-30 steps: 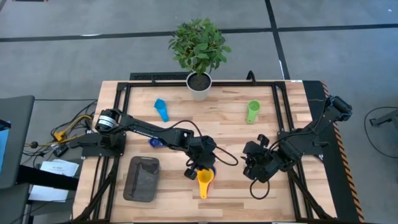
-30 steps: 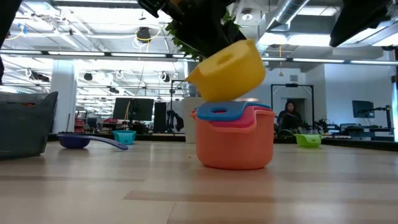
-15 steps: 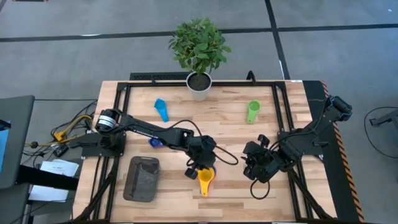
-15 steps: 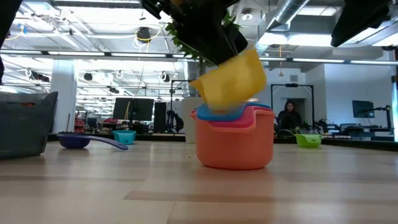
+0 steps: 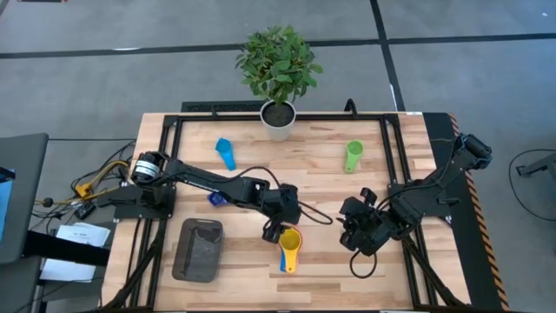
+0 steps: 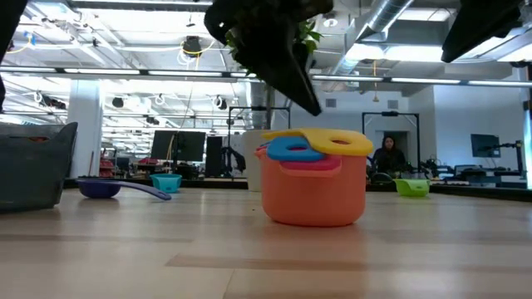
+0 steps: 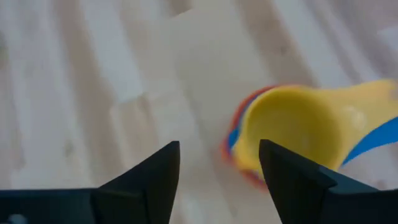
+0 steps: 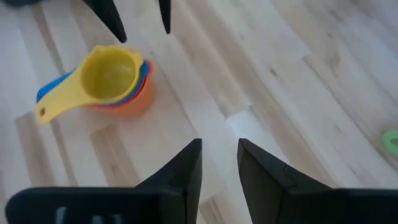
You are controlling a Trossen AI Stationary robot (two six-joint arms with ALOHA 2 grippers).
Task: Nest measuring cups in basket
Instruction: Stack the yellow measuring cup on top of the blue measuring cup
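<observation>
A stack of nested measuring cups [image 5: 289,240] stands on the table right of the basket [image 5: 197,249]. The orange cup [image 6: 313,198] is outermost, with red and blue ones inside and the yellow cup [image 8: 111,74] on top, its handle toward the near edge. My left gripper [image 7: 217,165] hangs open just above and to the far left of the stack, touching nothing. My right gripper [image 8: 219,155] waits to the right of the stack, slightly open, with nothing between its fingers. The light blue [image 5: 226,154], dark blue [image 5: 215,199] and green [image 5: 353,156] cups lie apart on the table.
A white plant pot [image 5: 278,120] stands at the far edge, in the middle. A black frame [image 5: 382,139] runs around the table top. Bare wood lies between the stack and my right gripper [image 5: 356,230].
My left gripper has lowered the tilted yellow cup into the stack, opened and let go, then moved a little toward the far side. The yellow cup now sits level in the stack. The other cups of the stack have stayed in place.
</observation>
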